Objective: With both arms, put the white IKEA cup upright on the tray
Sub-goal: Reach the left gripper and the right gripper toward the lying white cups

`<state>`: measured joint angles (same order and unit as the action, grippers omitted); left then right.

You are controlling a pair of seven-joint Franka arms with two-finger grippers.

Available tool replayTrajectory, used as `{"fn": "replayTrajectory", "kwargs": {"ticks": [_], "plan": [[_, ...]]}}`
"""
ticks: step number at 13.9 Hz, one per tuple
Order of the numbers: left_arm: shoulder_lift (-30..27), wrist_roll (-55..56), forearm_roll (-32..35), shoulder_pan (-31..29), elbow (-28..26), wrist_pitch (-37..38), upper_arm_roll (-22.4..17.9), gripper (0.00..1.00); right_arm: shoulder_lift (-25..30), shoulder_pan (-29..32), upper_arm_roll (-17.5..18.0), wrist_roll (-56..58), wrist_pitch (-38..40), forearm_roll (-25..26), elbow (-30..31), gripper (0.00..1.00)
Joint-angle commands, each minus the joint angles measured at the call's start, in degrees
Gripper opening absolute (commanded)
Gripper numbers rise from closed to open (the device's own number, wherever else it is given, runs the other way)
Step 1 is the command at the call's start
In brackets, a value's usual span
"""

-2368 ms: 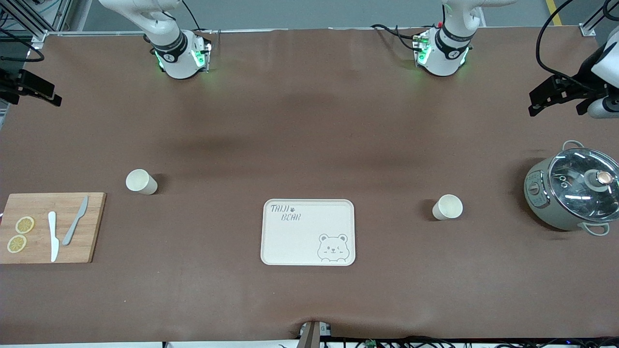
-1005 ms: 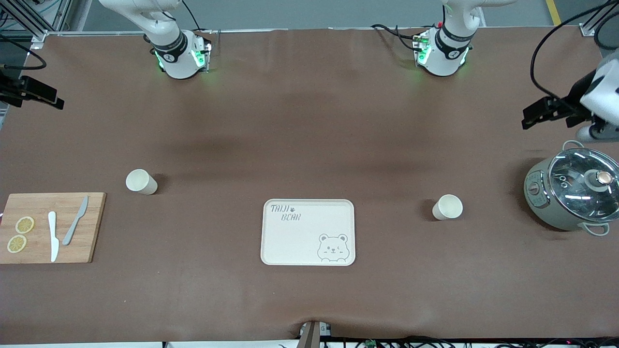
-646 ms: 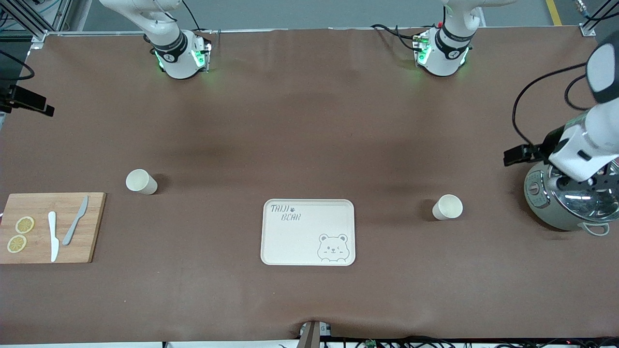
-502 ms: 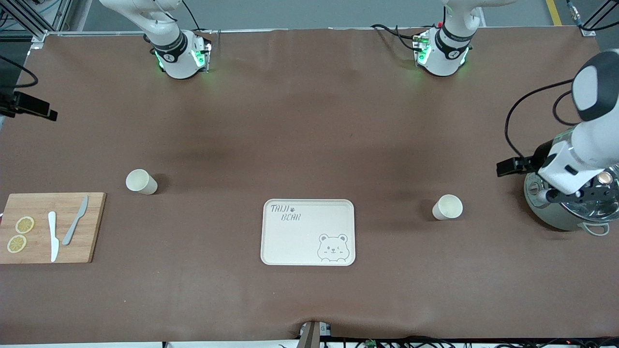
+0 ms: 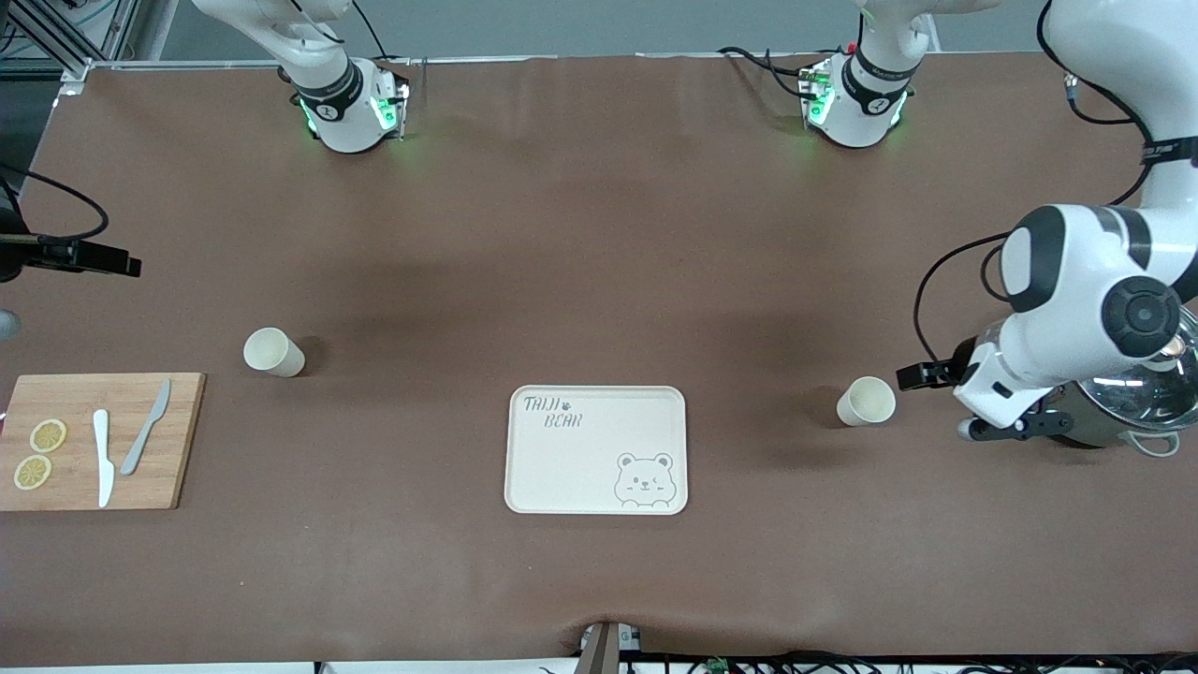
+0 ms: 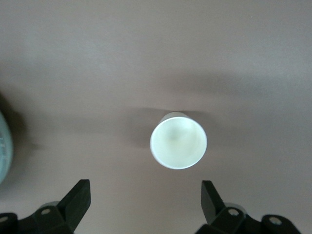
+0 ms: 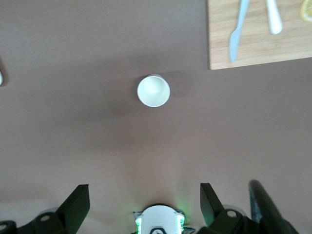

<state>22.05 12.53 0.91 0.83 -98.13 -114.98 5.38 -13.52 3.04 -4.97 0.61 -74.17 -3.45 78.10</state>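
Note:
Two white cups stand upright on the brown table. One cup (image 5: 866,402) (image 6: 178,141) is toward the left arm's end, the other cup (image 5: 273,353) (image 7: 153,90) toward the right arm's end. The cream tray (image 5: 562,468) with the bear drawing lies between them, nearer the front camera, with nothing on it. My left gripper (image 5: 919,375) (image 6: 145,195) hangs open over the table between the first cup and the pot, apart from the cup. My right gripper (image 5: 117,265) (image 7: 145,195) is open over the table's edge at the right arm's end, well away from its cup.
A wooden cutting board (image 5: 178,440) with two lemon slices and two knives lies at the right arm's end. A grey pot with a glass lid (image 5: 1123,393) stands at the left arm's end, partly hidden under the left arm.
The left arm has swung down from the table's edge, over the pot, to just beside the cup. The right gripper has drifted slightly inward over the table edge. Both stayed open.

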Motion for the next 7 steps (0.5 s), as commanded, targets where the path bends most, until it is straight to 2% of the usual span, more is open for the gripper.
{"fn": "replayTrajectory", "kwargs": {"ticks": [1, 3, 5, 6, 7], "plan": [[1.4, 3.4, -1.4, 1.1, -0.8, -2.9, 0.1, 1.00, -2.5, 2.2, 0.2, 0.0, 1.1, -3.2, -2.1, 1.00], [2.2, 3.3, -0.8, 1.1, -1.6, -4.7, 0.1, 1.00, -1.8, -1.4, -1.3, -2.2, -1.2, -2.2, 0.5, 1.00], [1.9, 3.3, -0.7, 0.9, -2.8, -4.9, 0.1, 1.00, 2.7, -9.3, -8.2, -4.4, -10.2, 0.1, 10.7, 1.00], [2.1, 3.3, -0.7, 0.9, -3.6, -5.5, 0.0, 1.00, 5.2, -9.4, -8.8, -4.3, -15.9, 0.1, 17.1, 1.00], [2.1, 3.2, -0.6, 0.7, -5.0, -6.6, 0.0, 1.00, 6.0, -6.4, -7.6, -3.7, -19.7, 0.1, 20.9, 1.00]]}}
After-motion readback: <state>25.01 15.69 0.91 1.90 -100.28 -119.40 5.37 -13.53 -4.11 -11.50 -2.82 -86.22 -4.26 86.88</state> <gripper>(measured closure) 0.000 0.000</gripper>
